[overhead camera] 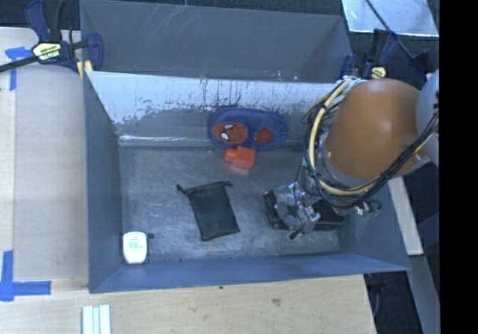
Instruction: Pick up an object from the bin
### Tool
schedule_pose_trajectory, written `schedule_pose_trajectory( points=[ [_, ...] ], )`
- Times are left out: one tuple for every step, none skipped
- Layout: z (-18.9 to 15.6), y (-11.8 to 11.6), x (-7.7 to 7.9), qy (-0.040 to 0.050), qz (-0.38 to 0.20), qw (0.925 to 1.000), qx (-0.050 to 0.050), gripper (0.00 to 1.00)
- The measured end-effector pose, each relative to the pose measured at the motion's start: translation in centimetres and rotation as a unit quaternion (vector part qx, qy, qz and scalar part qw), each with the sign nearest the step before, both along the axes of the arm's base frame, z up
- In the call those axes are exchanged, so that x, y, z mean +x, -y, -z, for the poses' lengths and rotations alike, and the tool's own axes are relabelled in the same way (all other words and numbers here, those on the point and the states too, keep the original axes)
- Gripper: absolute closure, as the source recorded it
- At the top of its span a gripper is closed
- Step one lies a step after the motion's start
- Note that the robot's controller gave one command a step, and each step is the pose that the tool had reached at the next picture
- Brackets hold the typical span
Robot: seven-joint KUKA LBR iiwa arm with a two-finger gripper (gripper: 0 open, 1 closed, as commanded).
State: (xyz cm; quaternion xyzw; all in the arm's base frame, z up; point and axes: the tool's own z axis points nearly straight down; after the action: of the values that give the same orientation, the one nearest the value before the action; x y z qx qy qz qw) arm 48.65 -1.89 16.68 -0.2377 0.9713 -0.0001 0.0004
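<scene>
Low over the right floor of the grey metal bin (101, 175), the pincer (293, 214) hangs just beside a flat black fabric pouch (213, 211), the nearest thing to take; spread or pressed together, I cannot tell.

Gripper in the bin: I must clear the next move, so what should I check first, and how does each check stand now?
1. Gripper low over the bin floor, right side: ok.
2. Black pouch apart from it, toward the middle: ok.
3. Pouch free of other things: ok.
4. Something already held: cannot tell.
5. Blue oval toy and orange block at the back wall, out of the way: ok.
</scene>
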Motion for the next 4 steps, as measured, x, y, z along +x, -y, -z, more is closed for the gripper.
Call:
schedule_pose_trajectory(
  points=[
    [1.8,4.3,5.6,0.0031,-0.028,0.9996,-0.001,1.0],
    [2.9,3.4,0.7,-0.0008,-0.209,0.9779,0.0,1.0],
    [2.9,3.4,0.7,-0.0004,-0.208,0.9781,0.0,0.0],
    [8.2,5.9,8.3,0.0003,-0.279,0.9603,-0.002,0.0]
  ],
)
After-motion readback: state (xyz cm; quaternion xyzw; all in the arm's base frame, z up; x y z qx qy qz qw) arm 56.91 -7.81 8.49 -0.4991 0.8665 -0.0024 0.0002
